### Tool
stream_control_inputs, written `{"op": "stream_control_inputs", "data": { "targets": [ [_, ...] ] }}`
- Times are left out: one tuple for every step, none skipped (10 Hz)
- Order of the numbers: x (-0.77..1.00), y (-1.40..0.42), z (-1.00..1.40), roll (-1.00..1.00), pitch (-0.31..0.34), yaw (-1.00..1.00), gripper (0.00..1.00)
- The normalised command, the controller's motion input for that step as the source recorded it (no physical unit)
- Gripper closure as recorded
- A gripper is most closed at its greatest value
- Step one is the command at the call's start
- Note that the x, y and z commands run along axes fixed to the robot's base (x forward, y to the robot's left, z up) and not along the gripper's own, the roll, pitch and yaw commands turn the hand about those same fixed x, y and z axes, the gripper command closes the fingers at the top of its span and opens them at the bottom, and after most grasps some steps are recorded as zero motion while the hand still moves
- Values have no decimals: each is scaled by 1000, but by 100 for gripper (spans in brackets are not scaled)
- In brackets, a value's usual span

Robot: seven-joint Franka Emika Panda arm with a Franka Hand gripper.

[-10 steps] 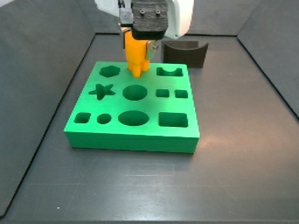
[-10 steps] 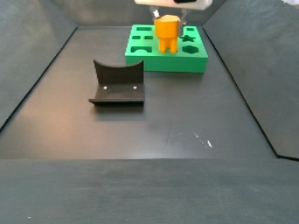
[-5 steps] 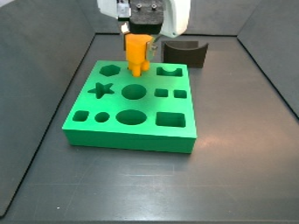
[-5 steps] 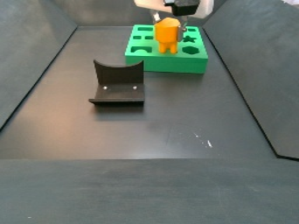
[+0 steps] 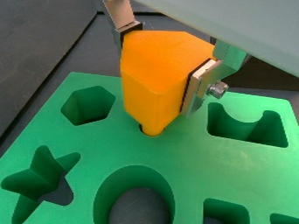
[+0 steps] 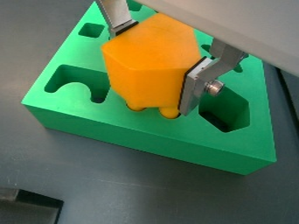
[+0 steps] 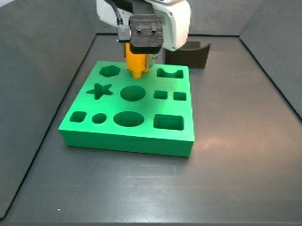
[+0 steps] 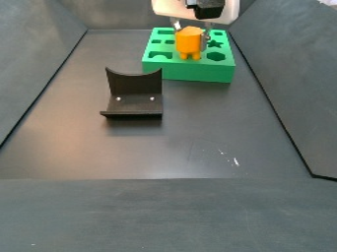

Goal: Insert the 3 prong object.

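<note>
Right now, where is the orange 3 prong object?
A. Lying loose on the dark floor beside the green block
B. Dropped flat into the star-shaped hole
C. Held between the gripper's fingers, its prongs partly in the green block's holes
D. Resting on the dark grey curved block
C. In a wrist view the gripper clamps the 3 prong object between its silver fingers, and its prongs are partly in their holes in the green block.

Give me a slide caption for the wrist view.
Hand grips the 3 prong object, prongs partly in the green block.
</note>
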Motion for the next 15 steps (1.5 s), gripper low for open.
{"op": "stream_control_inputs", "data": {
  "targets": [
    [0,29,-357,-43,0,143,100],
    [0,26,-511,-53,0,9,100],
    [0,37,-557,-94,44,0,100],
    [111,0,-494,0,154,-163,100],
    [86,0,-289,14,129,-160,100],
    [229,0,0,11,184,-40,100],
    [166,0,-143,0,214,-11,100],
    [226,20,-351,-140,356,0,100],
    [0,123,-357,-261,1,0,100],
    [-46,0,-103,-54,-79,0,100],
    [-177,0,-240,-191,-219,0,100],
    [-320,0,-260,-166,-390,0,100],
    [-300,-77,-263,0,-424,0,100],
    [-294,-111,-274,0,-497,0,100],
    [-320,-140,-286,86,-489,0,100]
  ]
}}
